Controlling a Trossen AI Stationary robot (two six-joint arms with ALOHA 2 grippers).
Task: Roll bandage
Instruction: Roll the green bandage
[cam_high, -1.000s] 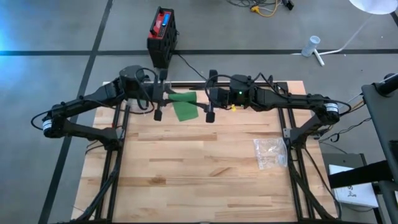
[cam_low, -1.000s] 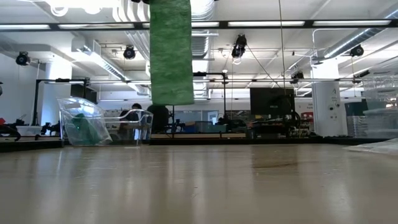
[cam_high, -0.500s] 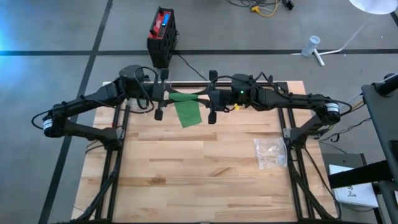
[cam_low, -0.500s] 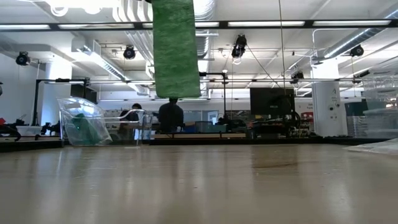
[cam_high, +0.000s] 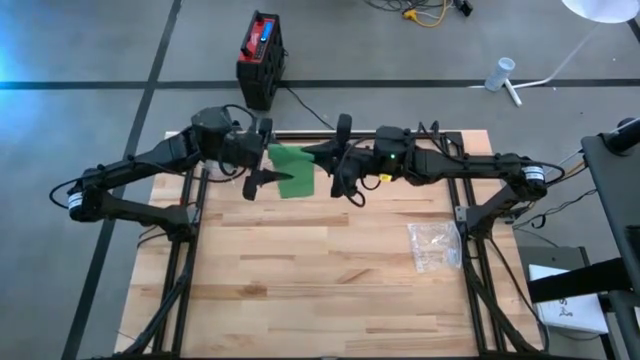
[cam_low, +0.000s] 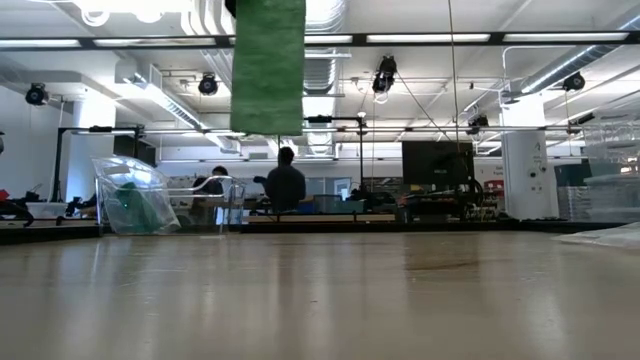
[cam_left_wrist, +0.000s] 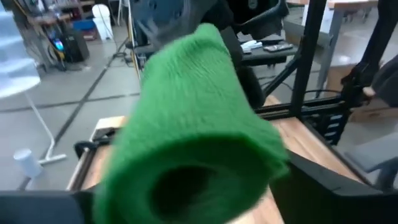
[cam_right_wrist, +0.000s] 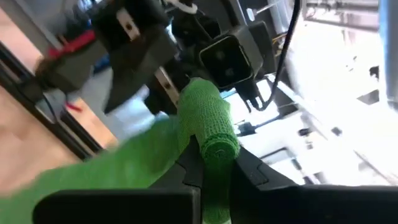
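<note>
A green bandage (cam_high: 293, 172) hangs in the air over the far part of the wooden table (cam_high: 320, 290), between my two grippers. Its rolled part (cam_right_wrist: 208, 121) runs from one gripper to the other. A loose strip (cam_low: 268, 70) hangs down from it, clear of the tabletop. My right gripper (cam_high: 338, 168) is shut on the roll from the table's right side. My left gripper (cam_high: 262, 168) faces it from the left, open, its fingers (cam_left_wrist: 329, 193) standing either side of the roll's end (cam_left_wrist: 199, 124). My right gripper pinches one end of the rolled part (cam_right_wrist: 214, 146) between its two fingers, coming in level from the table's right side, in line with the roll. The roll is lifted clear, with the loose strip hanging below. My left gripper: I cannot tell whether its open fingers touch the roll's end.
A clear plastic bag (cam_high: 435, 245) lies on the table's right side. A red and black box (cam_high: 262, 50) stands on the floor beyond the far edge. In the low view a clear bag with green inside (cam_low: 135, 195) shows at the left, and a person (cam_low: 285, 185) in the room behind.
Both wrists have rolled while the arms stayed over the table's far part. The hanging strip swung a little from side to side, and its lower end now sits higher above the table than a second ago, so less of it hangs down.
</note>
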